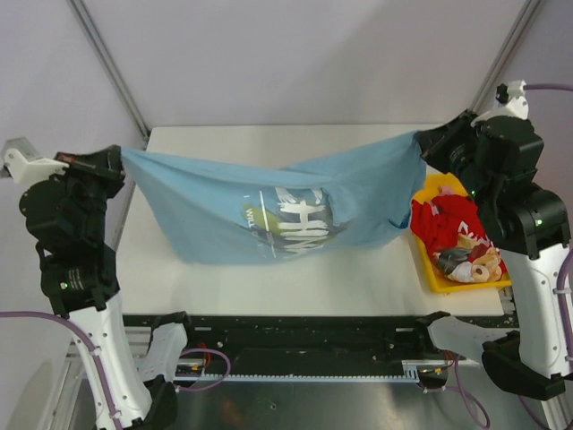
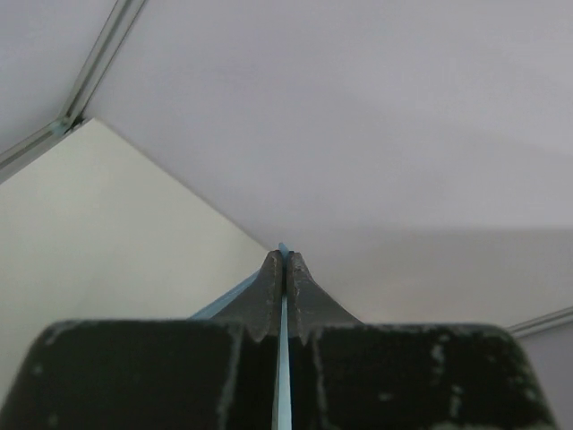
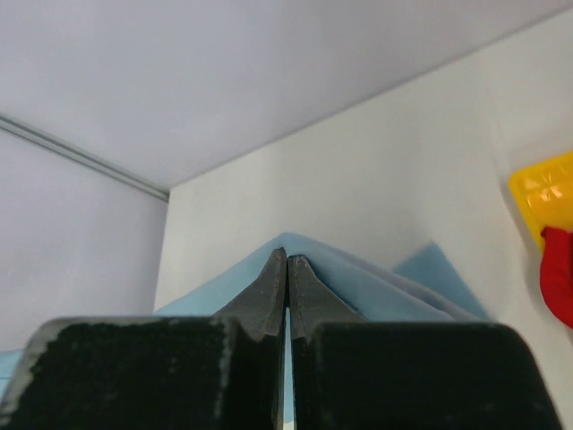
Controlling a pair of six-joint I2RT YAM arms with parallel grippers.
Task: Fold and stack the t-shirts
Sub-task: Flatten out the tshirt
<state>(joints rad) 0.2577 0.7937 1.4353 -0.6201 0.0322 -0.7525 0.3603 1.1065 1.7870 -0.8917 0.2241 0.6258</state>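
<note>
A: What do the grippers hold?

B: The left gripper [image 1: 123, 157] is pinched tight on one corner of the light blue t-shirt [image 1: 269, 210]; the right gripper [image 1: 419, 141] is clamped on the opposite corner; the cloth hangs stretched between them over the tabletop [image 1: 295, 282], sagging mid-span, white lettering showing.

A: Which step, then?

B: Spreading before the first fold, I judge; next it wants lowering flat, both arms together, without bunching; the red t-shirt [image 1: 448, 224] lies crumpled in the yellow bin [image 1: 428, 269].
</note>
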